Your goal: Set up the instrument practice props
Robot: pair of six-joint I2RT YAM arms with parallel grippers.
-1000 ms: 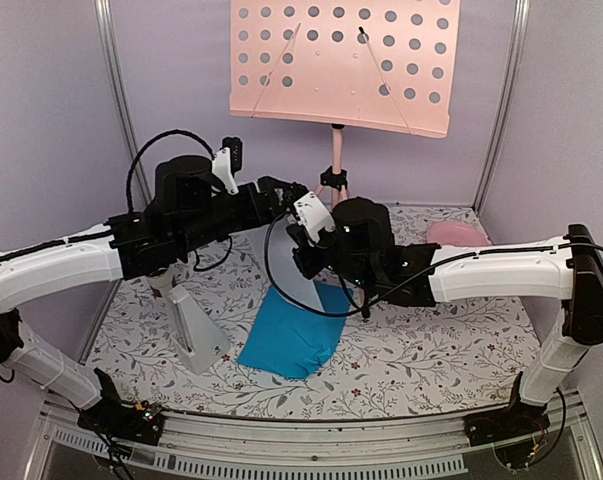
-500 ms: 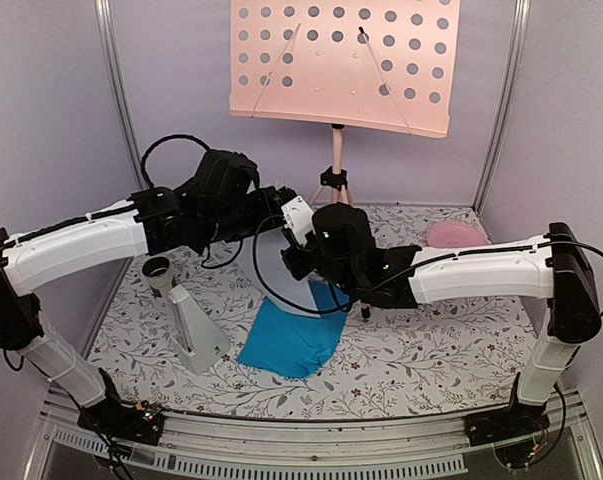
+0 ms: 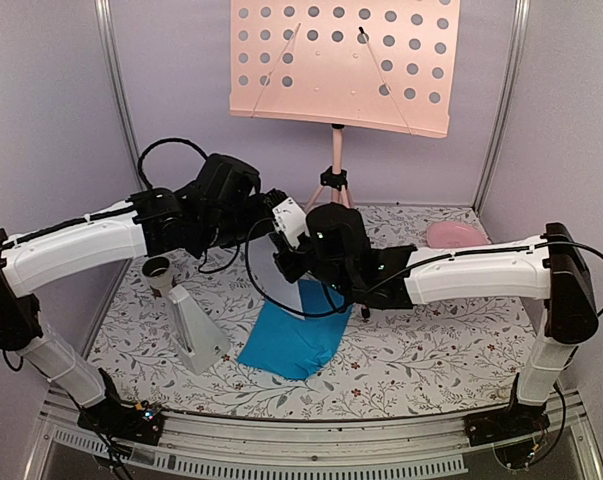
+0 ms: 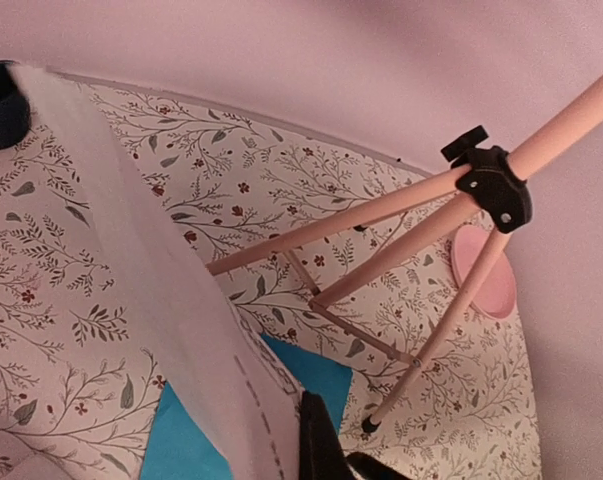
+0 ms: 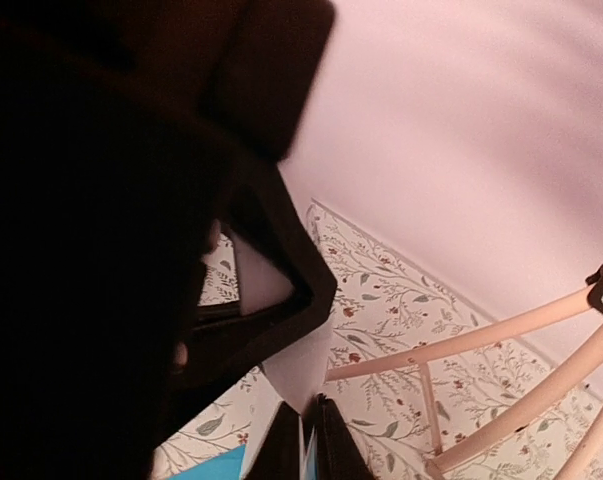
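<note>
Left wrist view has the white sheet [image 4: 131,260] hanging in mid-air over the middle of the table [image 3: 431,350], the left gripper [image 4: 306,445] clamped on its edge. The right gripper [image 5: 306,445] is opening, its fingers slightly apart. Paper like that is light and floppy, so I'd grip near an edge, gently, or it creases.

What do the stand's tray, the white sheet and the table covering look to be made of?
Stand's tray: thin painted metal or rigid plastic, I cannot tell which. It is matte pink and flat, with punched round holes.
White sheet: paper with a matte finish. It bends limply and shows faint print.
Table covering: probably printed fabric or vinyl. It lies flat, has a floral pattern and shows no gloss.
</note>
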